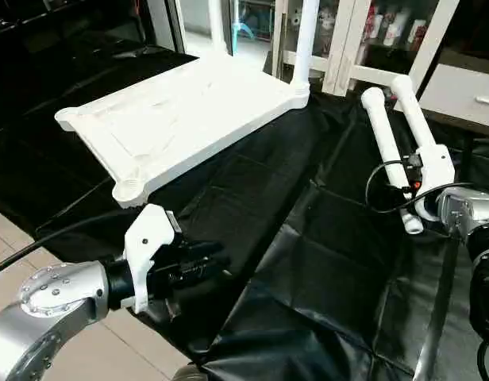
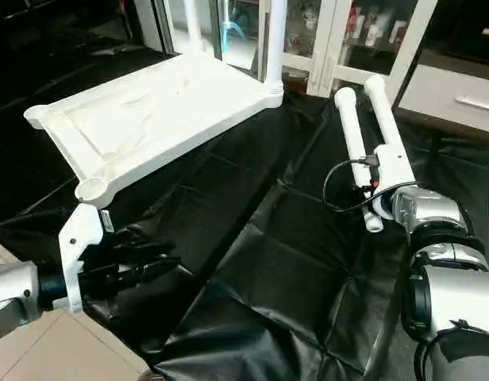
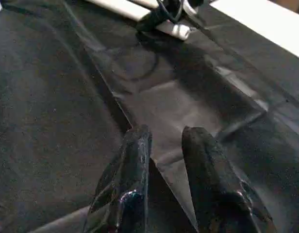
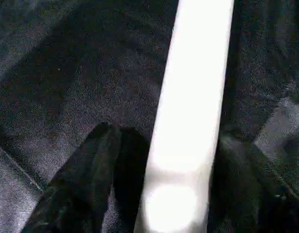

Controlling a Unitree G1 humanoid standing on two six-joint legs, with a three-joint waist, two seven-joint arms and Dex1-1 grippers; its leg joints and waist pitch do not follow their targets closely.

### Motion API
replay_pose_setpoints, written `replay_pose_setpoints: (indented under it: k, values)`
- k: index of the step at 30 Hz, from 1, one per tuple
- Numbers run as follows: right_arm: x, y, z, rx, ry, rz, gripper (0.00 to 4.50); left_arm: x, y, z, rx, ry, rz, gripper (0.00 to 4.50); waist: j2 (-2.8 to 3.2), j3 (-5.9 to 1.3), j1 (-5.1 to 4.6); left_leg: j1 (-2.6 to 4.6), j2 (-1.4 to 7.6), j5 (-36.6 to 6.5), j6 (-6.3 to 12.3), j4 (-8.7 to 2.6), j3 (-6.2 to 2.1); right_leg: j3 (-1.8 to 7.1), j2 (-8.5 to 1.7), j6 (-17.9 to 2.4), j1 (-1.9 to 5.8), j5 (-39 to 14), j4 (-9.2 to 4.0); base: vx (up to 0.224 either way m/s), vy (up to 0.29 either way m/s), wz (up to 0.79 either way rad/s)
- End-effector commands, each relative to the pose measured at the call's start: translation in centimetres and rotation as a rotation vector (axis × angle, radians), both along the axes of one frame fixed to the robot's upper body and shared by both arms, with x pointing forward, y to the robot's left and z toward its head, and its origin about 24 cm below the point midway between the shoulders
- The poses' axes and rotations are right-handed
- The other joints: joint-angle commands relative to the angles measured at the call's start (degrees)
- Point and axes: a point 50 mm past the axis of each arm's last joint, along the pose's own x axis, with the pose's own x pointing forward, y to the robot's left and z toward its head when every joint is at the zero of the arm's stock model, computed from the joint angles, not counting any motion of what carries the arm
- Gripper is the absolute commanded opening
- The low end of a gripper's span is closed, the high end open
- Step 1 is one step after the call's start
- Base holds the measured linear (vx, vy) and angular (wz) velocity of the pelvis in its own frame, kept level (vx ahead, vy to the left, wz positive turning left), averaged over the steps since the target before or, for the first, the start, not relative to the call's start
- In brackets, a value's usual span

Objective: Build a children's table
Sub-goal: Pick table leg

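The white tabletop (image 1: 189, 111) lies underside up on the far left of the black-covered work table (image 1: 308, 262). Two white legs stand upright in its far and right corner sockets. Two more legs (image 1: 385, 139) lie side by side at the right. My right gripper (image 4: 165, 136) is at their near ends, open, with the narrow end of one leg (image 4: 188, 97) between its fingers. My left gripper (image 1: 221, 258) hovers low over the cloth in front of the tabletop's near corner socket (image 1: 131, 190), open with nothing between its fingers (image 3: 135, 160).
A black cable (image 1: 375, 198) loops off my right wrist over the lying legs. Behind the table stands a white-framed glass cabinet (image 1: 363, 32) with a drawer (image 1: 467, 95). The table's front edge and tiled floor (image 1: 14, 238) are near my left arm.
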Motion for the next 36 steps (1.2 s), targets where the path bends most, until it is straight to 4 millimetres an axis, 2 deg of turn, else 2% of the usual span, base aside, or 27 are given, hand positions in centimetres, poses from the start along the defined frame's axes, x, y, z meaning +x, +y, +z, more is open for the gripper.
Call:
replay_pose_setpoints:
  k: [1, 3, 5, 12, 16, 18, 21, 22, 26, 31, 32, 34, 35, 36]
  values:
    - [-0.4, 0.2, -0.9, 0.008, 0.053, -0.009, 2.59, -0.1, -0.1, 0.1, 0.005, 0.008, -0.023, 1.3, -0.67, -4.3, 0.33, 0.28, 0.18, -5.06, 3.0, -3.36, 0.87, 1.3, -2.62, -16.57, 3.22, -5.77, -3.45, 0.0, 0.0, 0.0]
    - [-0.4, 0.2, -0.9, 0.01, 0.055, -0.008, 2.54, 0.0, -0.1, 0.1, 0.007, 0.003, -0.022, 1.3, -0.65, -4.37, 0.34, 0.25, 0.18, -5.08, 2.83, -3.33, 0.85, 1.28, -2.58, -16.65, 3.24, -5.31, -3.35, 0.0, 0.0, 0.0]
    - [-0.5, 0.3, -1.0, 0.015, 0.058, -0.003, 2.23, 0.1, -0.1, 0.2, 0.008, -0.003, -0.022, 1.3, -0.73, -4.41, 0.33, 0.27, 0.15, -5.29, 2.76, -3.29, 0.86, 1.29, -2.55, -16.6, 3.27, -5.24, -3.35, 0.0, 0.0, 0.0]
    - [-0.6, 0.4, -1.2, 0.029, 0.064, 0.011, 1.71, 0.3, -0.1, 0.2, 0.015, -0.008, -0.027, 1.3, -0.83, -4.42, 0.4, 0.23, 0.1, -6.87, 2.04, -3.27, 0.85, 1.37, -2.71, -15.87, 3.27, -8.47, -3.54, 0.0, 0.0, 0.0]
    - [-0.6, 0.7, -1.4, 0.042, 0.063, 0.021, 1.4, 0.4, 0.0, 0.1, 0.019, -0.015, -0.025, 1.3, -0.67, -4.39, 0.31, 0.3, 0.1, -8.18, 1.44, -3.26, 0.81, 1.4, -2.72, -15.15, 3.13, -10.97, -3.71, 0.0, 0.0, 0.0]
    - [-0.6, 0.8, -1.4, 0.048, 0.06, 0.025, 1.38, 0.5, 0.1, 0.1, 0.021, -0.017, -0.024, 1.3, -0.72, -4.27, 0.26, 0.28, 0.09, -9.07, 1.25, -3.31, 0.78, 1.4, -2.72, -14.85, 3.04, -12.27, -3.8, 0.0, 0.0, 0.0]
    - [-0.5, 1.0, -1.4, 0.063, 0.046, 0.038, 1.34, 0.6, 0.1, 0.1, 0.021, -0.02, -0.023, 1.3, -0.44, -4.29, 0.23, 0.47, 0.13, -10.42, 0.82, -3.31, 0.72, 1.41, -2.71, -14.39, 2.9, -13.81, -3.9, 0.0, 0.0, 0.0]
    - [-0.5, 1.0, -1.4, 0.065, 0.042, 0.043, 1.34, 0.6, 0.1, 0.1, 0.021, -0.021, -0.022, 1.3, -0.55, -4.3, 0.22, 0.4, 0.11, -10.17, 0.84, -3.33, 0.71, 1.41, -2.67, -14.26, 2.95, -13.44, -3.88, 0.0, 0.0, 0.0]
    - [0.0, 1.5, -0.3, 0.18, -0.087, 0.034, 1.33, 1.9, 0.3, 0.0, -0.001, -0.068, 0.044, 1.3, -0.65, -4.48, 0.02, 0.38, 0.05, -9.51, 1.08, -3.31, 0.72, 1.45, -2.6, -13.56, 3.09, -12.79, -3.89, 0.0, 0.0, 0.0]
    - [-0.2, 1.9, 0.8, 0.295, -0.24, -0.001, 1.32, 3.9, 0.0, 0.3, -0.065, -0.139, 0.162, 1.3, -0.86, -5.01, -0.08, 0.35, 0.06, -5.21, 2.04, -3.05, 0.76, 1.63, -2.46, -13.31, 3.3, -7.28, -3.5, 0.0, 0.0, 0.0]
    - [-0.4, 2.0, 1.0, 0.318, -0.275, -0.008, 1.32, 4.4, -0.1, 0.5, -0.102, -0.143, 0.191, 1.3, -0.94, -5.04, -0.17, 0.33, 0.04, -5.01, 2.1, -3.02, 0.77, 1.63, -2.48, -13.33, 3.32, -7.02, -3.5, 0.0, 0.0, 0.0]
    - [-1.5, 3.0, 2.0, 0.38, -0.414, 0.009, 1.32, 5.3, -0.4, 0.7, -0.197, -0.119, 0.259, 1.65, -0.98, -5.18, -0.11, 0.41, 0.0, -3.79, 2.32, -2.96, 0.86, 1.88, -2.41, -12.78, 3.4, -4.82, -3.36, 0.0, 0.0, 0.0]
    - [-2.1, 3.4, 2.5, 0.403, -0.464, 0.018, 1.32, 5.6, -0.5, 0.6, -0.229, -0.106, 0.286, 1.65, -0.79, -5.16, -0.04, 0.41, 0.03, -3.69, 2.47, -3.05, 0.81, 1.86, -2.44, -12.49, 3.38, -4.69, -3.45, 0.0, 0.0, 0.0]
    - [-2.5, 3.6, 2.7, 0.416, -0.492, 0.022, 1.32, 5.7, -0.6, 0.6, -0.245, -0.098, 0.301, 1.65, -0.85, -5.14, -0.06, 0.33, 0.0, -3.39, 2.64, -3.06, 0.8, 1.9, -2.37, -11.95, 3.46, -4.19, -3.44, 0.0, 0.0, 0.0]
